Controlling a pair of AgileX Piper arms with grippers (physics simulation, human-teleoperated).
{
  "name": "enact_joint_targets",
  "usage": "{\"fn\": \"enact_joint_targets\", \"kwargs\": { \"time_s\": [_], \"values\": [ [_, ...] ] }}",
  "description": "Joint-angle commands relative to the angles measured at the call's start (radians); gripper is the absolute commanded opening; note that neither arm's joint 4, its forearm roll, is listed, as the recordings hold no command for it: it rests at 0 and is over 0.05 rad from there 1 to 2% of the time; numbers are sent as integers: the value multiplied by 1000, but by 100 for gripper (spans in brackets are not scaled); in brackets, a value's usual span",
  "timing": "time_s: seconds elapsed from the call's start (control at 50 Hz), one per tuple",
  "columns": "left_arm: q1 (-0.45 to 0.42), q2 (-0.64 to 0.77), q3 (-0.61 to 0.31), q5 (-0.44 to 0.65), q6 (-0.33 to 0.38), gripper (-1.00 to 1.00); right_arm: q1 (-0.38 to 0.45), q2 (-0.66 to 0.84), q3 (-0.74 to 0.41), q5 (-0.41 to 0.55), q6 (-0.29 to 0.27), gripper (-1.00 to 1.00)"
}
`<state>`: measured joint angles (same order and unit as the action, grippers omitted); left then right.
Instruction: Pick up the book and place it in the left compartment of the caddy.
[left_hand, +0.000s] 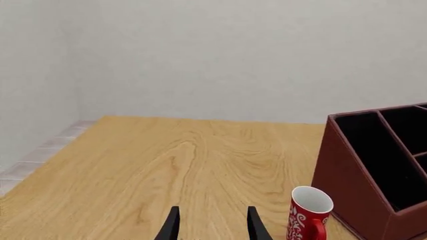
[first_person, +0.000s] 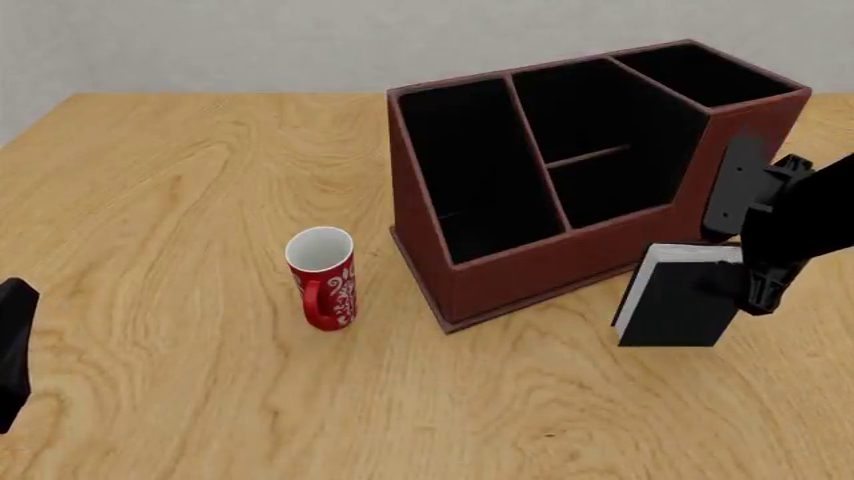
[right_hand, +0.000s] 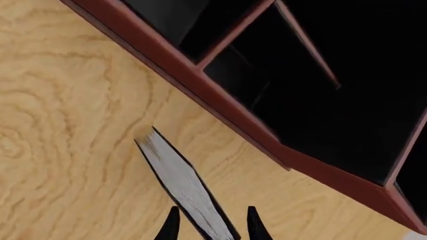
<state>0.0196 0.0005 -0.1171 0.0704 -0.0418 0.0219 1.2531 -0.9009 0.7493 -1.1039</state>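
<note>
Black fingers of the right gripper straddle the upper edge of the book, open and not yet gripping it; in the right wrist view the white page edge runs straight out from between the fingertips. The book is upright, its long axis roughly vertical, just beside the near right corner of the caddy. It rests on the wooden table.

From the book, the left compartment lies leftward and a little farther back, past the caddy's divided middle section. My judgement is that the coming move must bring the open right gripper down around the book and grip it. The right arm is reaching for the book and is plainly the nearer one.

The left gripper hovers over bare wood well to the caddy's left, fingers spread and holding nothing. A red mug stands near the caddy's left front corner.
</note>
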Motion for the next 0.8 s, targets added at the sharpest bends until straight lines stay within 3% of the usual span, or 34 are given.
{"fn": "enact_joint_targets", "kwargs": {
  "time_s": [0.02, 0.52, 0.54, 0.8],
  "values": [
    [13, 0, 9, -8, -7, 100, 4, 58, 16, -44, -6, 100],
    [22, 0, 19, -13, -5, 100, 49, 101, 74, -108, 50, 100],
    [23, 0, 19, -14, -6, 100, 48, 96, 72, -107, 49, -100],
    [21, 0, 20, -14, -6, 100, 61, 44, 97, -75, 60, -100]
  ]
}}
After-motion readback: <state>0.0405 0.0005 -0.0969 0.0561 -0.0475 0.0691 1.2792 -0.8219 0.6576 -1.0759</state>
